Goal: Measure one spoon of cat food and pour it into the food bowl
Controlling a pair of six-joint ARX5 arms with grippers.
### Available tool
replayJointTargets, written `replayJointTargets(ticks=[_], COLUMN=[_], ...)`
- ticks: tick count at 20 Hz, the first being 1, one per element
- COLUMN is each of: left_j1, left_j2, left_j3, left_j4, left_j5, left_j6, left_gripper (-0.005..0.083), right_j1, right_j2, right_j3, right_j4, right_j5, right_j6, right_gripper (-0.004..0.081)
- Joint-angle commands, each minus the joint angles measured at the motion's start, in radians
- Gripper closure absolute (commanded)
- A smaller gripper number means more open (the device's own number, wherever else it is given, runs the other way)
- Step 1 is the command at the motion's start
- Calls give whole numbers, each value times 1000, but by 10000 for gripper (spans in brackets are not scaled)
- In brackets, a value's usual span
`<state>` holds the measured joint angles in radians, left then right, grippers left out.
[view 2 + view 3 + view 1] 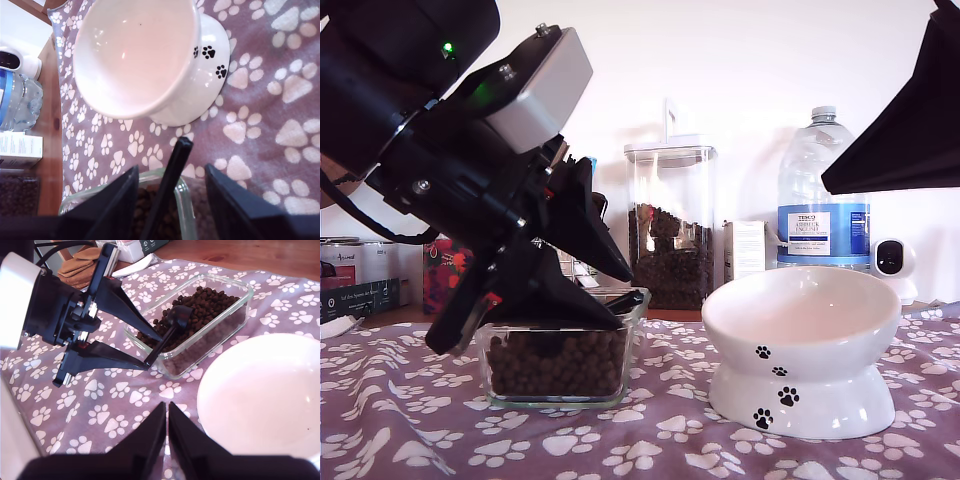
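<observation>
The black spoon, round cup on brown cat food, lies between my first gripper's parted fingers.

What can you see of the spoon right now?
The spoon is black and looks like plastic, with a long thin straight handle and a round deep cup. It lies tilted in the clear dish, cup down on the cat food, handle end resting at the dish's rim. The fingers of my first gripper straddle the handle end, apparently open.
</observation>
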<state>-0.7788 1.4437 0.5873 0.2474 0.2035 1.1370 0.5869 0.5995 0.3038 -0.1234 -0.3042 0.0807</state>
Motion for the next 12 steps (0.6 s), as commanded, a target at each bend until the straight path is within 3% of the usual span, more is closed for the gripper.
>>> replayJointTargets(ticks=[1, 5, 12], left_j1=[-2, -2, -2], left_j2=[24, 50, 50], left_j3=[4, 6, 37], left_j4=[9, 16, 15], left_j5=[6, 5, 6], left_j6=[8, 8, 8], left_gripper=[422, 439, 667], right_j1=[3, 3, 3], right_j2=[6, 6, 6], right_j3=[-6, -6, -6], right_j4=[11, 11, 11], right_j5=[0, 0, 0], right_j6=[-3, -2, -1], right_gripper=[767, 767, 767])
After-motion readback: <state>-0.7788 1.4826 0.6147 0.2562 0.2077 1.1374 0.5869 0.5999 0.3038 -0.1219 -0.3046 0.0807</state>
